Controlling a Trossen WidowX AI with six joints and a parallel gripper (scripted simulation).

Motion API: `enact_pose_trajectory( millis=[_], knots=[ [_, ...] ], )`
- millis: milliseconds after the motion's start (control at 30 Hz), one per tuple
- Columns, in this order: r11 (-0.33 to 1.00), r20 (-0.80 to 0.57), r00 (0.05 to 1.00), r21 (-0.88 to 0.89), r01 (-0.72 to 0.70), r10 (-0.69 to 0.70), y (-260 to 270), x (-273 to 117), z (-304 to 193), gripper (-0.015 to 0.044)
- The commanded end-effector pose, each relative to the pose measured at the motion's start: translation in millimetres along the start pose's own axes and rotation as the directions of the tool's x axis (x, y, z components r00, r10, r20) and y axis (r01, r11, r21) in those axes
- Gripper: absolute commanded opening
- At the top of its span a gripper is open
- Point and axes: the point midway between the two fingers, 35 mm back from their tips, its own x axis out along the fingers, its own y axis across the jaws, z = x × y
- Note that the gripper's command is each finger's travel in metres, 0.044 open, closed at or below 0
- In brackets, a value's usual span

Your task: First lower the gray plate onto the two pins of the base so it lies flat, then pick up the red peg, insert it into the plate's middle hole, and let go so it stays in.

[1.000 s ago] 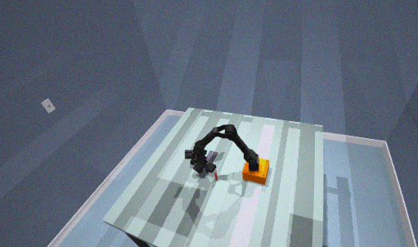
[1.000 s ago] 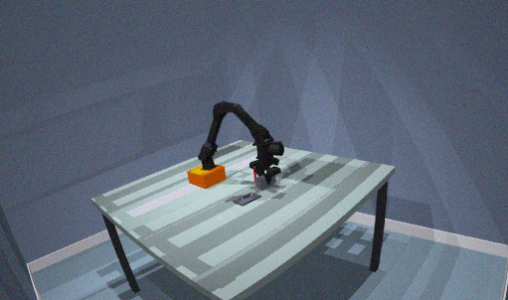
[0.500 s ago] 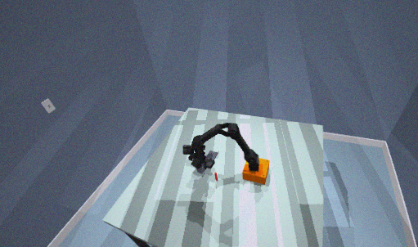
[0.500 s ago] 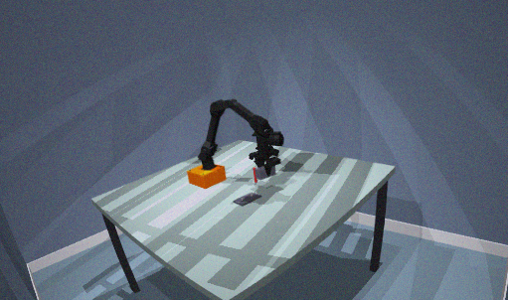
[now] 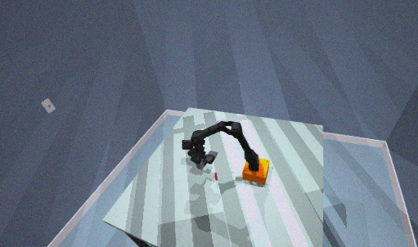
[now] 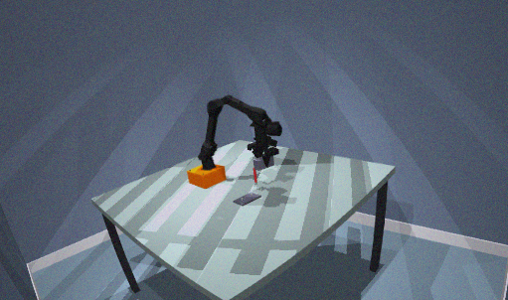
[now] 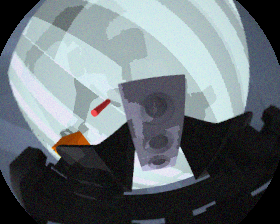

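Desk w/ the base on it, no plate on yet. My hand's partway closed — gripping the gray plate above the desk. Peg's uninserted, so basically both steps left tbh.

The gray plate, a flat oblong with three round openings in a row, is held in the gripper, raised off the base; it fills the middle of the wrist frame. The base, a dark gray slab, lies flat just below center in the exterior frame, its pins too small to make out. The slim red peg stands upright, apart from both, left of center in the wrist frame.
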Motion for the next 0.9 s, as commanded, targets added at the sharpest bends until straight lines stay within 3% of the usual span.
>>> enact_pose_trajectory(
  millis=[0,233,867],
  knots=[
    [1.000,0.000,1.000,0.007,0.008,-0.008,2,-16,-1,0.0000],
    [1.000,0.000,1.000,0.005,0.008,-0.008,3,-23,-3,0.0000],
    [0.999,-0.004,1.000,-0.037,0.011,-0.011,-24,4,-52,0.0000]
  ],
)
